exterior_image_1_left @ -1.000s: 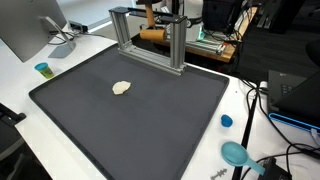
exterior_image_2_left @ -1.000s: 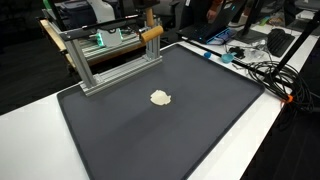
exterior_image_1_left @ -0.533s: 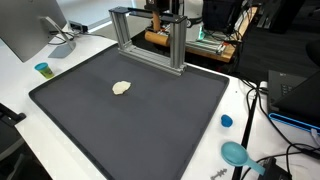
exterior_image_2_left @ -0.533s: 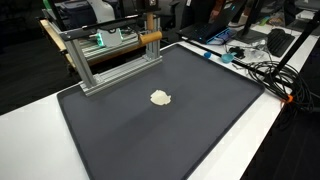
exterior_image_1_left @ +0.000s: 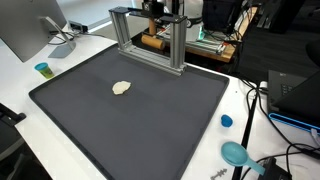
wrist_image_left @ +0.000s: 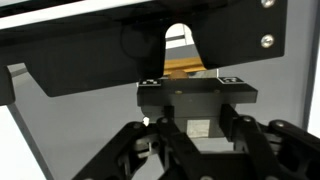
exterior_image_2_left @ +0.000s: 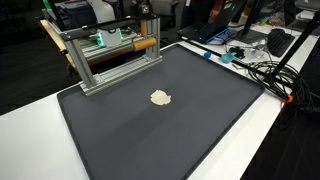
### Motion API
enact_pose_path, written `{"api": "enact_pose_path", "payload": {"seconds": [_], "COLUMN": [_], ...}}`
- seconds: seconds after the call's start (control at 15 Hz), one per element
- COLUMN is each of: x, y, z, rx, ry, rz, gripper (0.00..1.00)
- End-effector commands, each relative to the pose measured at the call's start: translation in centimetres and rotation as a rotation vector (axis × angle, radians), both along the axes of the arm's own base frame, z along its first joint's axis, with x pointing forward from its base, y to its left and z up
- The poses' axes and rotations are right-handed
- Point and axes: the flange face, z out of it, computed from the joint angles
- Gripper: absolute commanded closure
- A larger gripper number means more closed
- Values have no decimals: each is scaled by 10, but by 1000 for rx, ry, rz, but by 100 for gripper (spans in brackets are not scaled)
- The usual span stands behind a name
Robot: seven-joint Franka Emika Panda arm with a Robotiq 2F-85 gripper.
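Note:
My gripper [exterior_image_1_left: 153, 20] hangs behind the aluminium frame [exterior_image_1_left: 147, 35], at the far edge of the black mat [exterior_image_1_left: 130, 120]. It is shut on the black block atop a wooden cylinder [exterior_image_1_left: 152, 42], held level and low behind the frame's bars. In one exterior view the cylinder [exterior_image_2_left: 145, 43] sits under the gripper [exterior_image_2_left: 144, 18]. A pale lump of dough [exterior_image_1_left: 121, 88] lies on the mat, well in front of the frame [exterior_image_2_left: 110, 55]; it also shows in an exterior view [exterior_image_2_left: 160, 98]. The wrist view shows the gripper's black body [wrist_image_left: 195, 105], a dark panel and a strip of wood [wrist_image_left: 185, 68]. The fingertips are in view there.
A monitor [exterior_image_1_left: 30, 30] and a small blue cup [exterior_image_1_left: 43, 69] stand beside the mat. A blue cap [exterior_image_1_left: 226, 121] and a teal scoop [exterior_image_1_left: 235, 153] lie on the white table [exterior_image_1_left: 250, 110]. Cables and tools [exterior_image_2_left: 265, 65] crowd one side of it.
The gripper has lowered the wooden cylinder from about the frame's top bar down behind the frame. The dough has not moved.

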Motion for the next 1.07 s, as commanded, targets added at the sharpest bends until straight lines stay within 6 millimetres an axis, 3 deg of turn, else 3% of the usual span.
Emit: {"api": "enact_pose_path", "payload": {"seconds": [0.0,0.47,1.0], "x": [-21,-46,-65], "y": [-8,2,8], "z": [15,22,-5], "rx": [-4,35,29], "ry": [-47,-73,8], "rz": [58,161,182], "gripper": [78,78,78]}}
